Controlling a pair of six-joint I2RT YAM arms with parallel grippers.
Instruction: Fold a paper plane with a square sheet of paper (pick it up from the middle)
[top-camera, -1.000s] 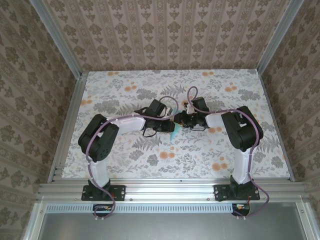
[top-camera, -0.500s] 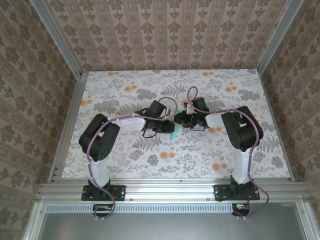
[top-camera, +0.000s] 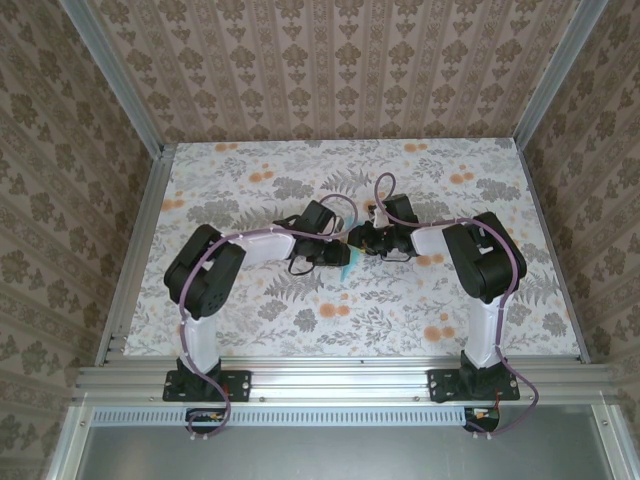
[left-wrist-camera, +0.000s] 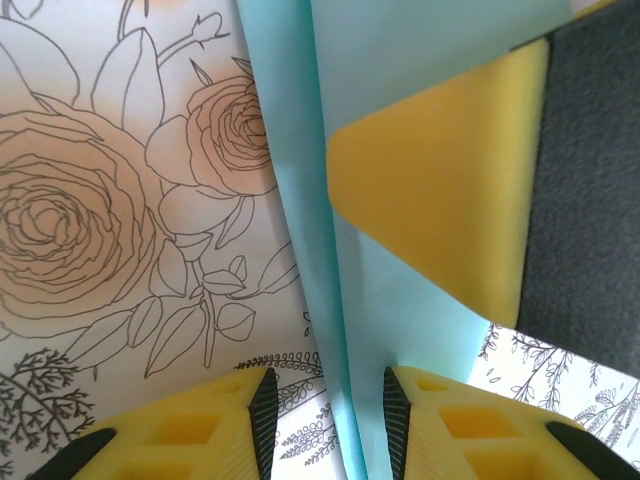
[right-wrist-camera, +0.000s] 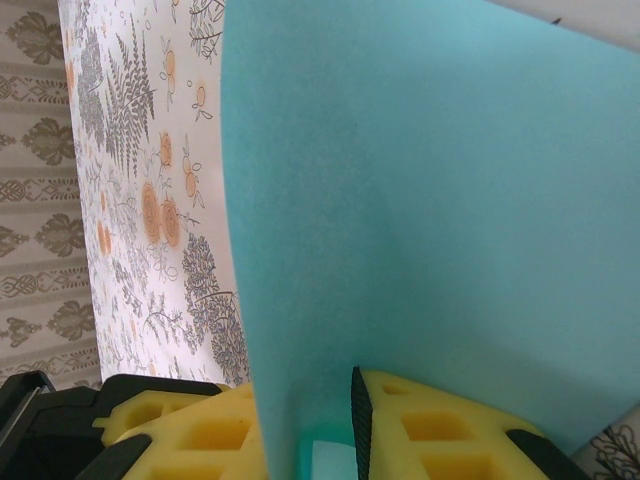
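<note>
Above the table (top-camera: 240, 185), my right gripper (right-wrist-camera: 300, 400) has its jaws part open around the partly folded sheet of paper (right-wrist-camera: 420, 200) while my left gripper (left-wrist-camera: 325, 420) is straddling its crease, jaws apparently apart. Creasing is underway; next, I judge, the left closes squarely on that fold.

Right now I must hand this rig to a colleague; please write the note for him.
Left gripper: jaws open, one on each side of the sheet of paper, not pinching it.
Right gripper: jaws part open around the sheet, not clamping it.
Done: sheet between both grippers' jaws, lengthwise fold in it.
Left: remaining folds; no plane shape visible yet.
</note>
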